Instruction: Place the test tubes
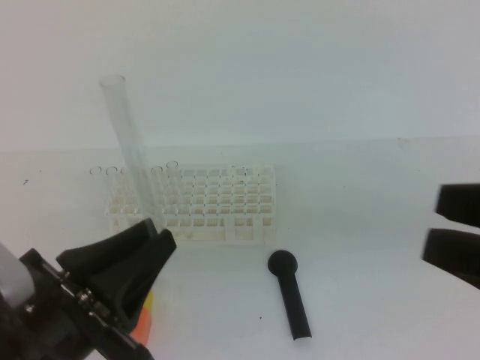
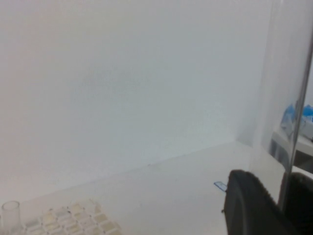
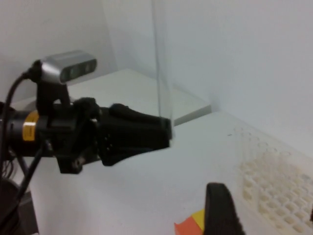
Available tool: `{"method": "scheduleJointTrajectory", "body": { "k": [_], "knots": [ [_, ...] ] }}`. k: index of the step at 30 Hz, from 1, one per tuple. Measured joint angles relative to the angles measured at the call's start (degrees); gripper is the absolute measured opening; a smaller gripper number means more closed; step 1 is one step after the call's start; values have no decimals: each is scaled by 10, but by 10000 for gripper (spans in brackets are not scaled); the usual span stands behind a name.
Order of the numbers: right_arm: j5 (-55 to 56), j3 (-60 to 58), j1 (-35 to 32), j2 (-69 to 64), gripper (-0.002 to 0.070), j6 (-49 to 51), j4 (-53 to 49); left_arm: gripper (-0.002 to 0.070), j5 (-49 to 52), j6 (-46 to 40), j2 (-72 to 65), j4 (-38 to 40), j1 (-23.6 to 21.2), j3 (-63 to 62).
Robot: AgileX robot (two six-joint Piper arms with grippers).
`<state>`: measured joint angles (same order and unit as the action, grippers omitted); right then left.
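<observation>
Pinching a tall, clear, smooth-walled test tube (image 1: 129,142) near its lower end in the matte black left claw (image 1: 159,231), low at the white desk's (image 1: 360,315) near left. Tilting it slightly left, open round mouth up, against the left end of a translucent, square-celled plastic rack (image 1: 217,202) carrying several clear tubes (image 1: 174,184). Lying just in front of the rack's right end, a black round-headed rod (image 1: 291,296). Hanging at the right edge, right claw (image 1: 433,227), fingers spread, gripping nothing.
</observation>
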<state>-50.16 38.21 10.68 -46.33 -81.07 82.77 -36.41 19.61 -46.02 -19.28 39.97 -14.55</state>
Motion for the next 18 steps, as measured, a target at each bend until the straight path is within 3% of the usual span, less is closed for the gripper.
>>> {"method": "scheduleJointTrajectory", "body": {
  "k": [11,18],
  "knots": [
    [131,169,234,-210,432,-68,10,-1,-44,5,-34,-9,0,0],
    [148,253,279,-310,489,-79,56,-1,-42,5,-34,-22,0,0]
  ]
}}
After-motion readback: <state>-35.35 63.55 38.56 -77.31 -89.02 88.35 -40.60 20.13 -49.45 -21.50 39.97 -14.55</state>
